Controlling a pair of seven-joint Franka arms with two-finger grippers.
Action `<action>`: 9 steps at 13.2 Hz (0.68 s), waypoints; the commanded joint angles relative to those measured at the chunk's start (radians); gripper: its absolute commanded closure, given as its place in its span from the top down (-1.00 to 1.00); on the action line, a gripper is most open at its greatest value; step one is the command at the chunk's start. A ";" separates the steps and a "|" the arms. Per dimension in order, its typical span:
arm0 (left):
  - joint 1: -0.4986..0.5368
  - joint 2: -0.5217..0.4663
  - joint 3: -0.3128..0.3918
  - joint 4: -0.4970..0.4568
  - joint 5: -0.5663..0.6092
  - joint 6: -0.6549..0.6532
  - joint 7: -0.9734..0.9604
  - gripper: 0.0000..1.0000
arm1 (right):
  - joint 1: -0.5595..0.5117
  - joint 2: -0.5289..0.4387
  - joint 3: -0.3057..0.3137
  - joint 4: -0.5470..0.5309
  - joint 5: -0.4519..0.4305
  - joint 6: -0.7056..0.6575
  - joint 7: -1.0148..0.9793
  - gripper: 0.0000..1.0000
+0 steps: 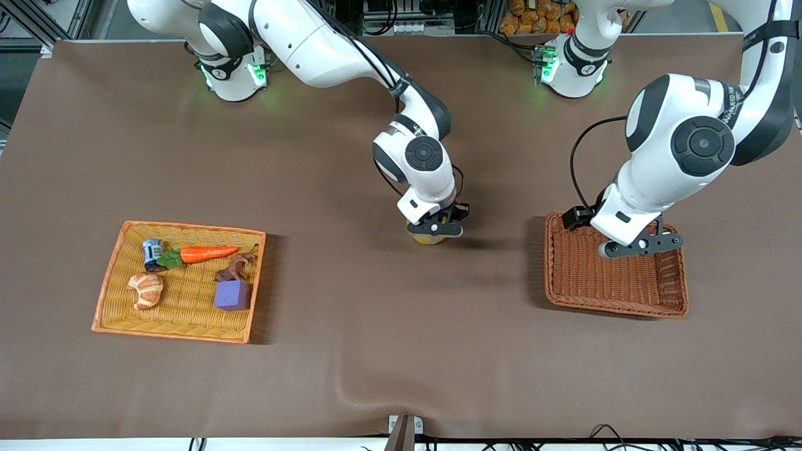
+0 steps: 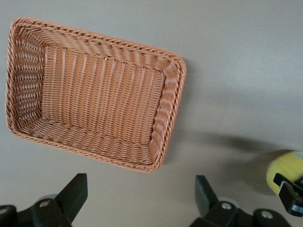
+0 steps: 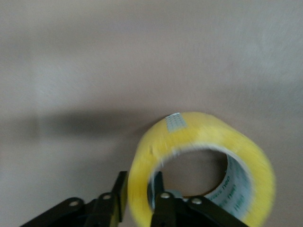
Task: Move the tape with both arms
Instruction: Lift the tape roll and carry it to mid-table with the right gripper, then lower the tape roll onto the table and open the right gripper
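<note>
Right gripper (image 1: 437, 230) clamped on tape (image 3: 203, 165) near wicker basket (image 1: 617, 294), left gripper (image 1: 642, 245) spread wide over basket

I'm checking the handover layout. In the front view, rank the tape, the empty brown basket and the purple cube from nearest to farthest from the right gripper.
1. The tape: held in the right gripper, mid-table.
2. The brown basket: toward the left arm's end, under the left gripper.
3. The purple cube: in the orange tray, toward the right arm's end; close to the basket's distance.

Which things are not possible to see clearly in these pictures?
- Tape, front view: mostly hidden under the right gripper.
- Tape, right wrist view: blurred; its print is unreadable and the bottom edge cuts it.
- Tape, left wrist view: cut by the frame edge.
</note>
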State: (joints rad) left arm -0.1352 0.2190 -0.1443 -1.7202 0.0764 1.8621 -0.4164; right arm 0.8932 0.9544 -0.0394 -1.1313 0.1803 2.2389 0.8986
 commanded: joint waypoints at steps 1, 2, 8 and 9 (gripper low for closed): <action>-0.004 0.019 -0.021 0.025 0.032 -0.001 0.025 1.00 | -0.010 -0.128 -0.039 -0.072 0.010 -0.108 0.010 1.00; -0.007 0.020 -0.023 0.036 0.033 -0.001 0.025 1.00 | -0.010 -0.197 -0.071 -0.137 0.008 -0.123 -0.004 1.00; -0.084 0.078 -0.029 0.039 0.017 0.018 0.007 1.00 | -0.135 -0.655 -0.200 -0.589 0.005 -0.119 -0.333 1.00; -0.113 0.089 -0.031 0.037 0.010 0.038 -0.014 1.00 | -0.196 -0.730 -0.201 -0.655 0.005 -0.125 -0.410 1.00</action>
State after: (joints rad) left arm -0.1939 0.2704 -0.1735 -1.7044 0.0803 1.8755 -0.3968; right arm 0.7771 0.4268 -0.2521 -1.5617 0.1790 2.0993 0.6068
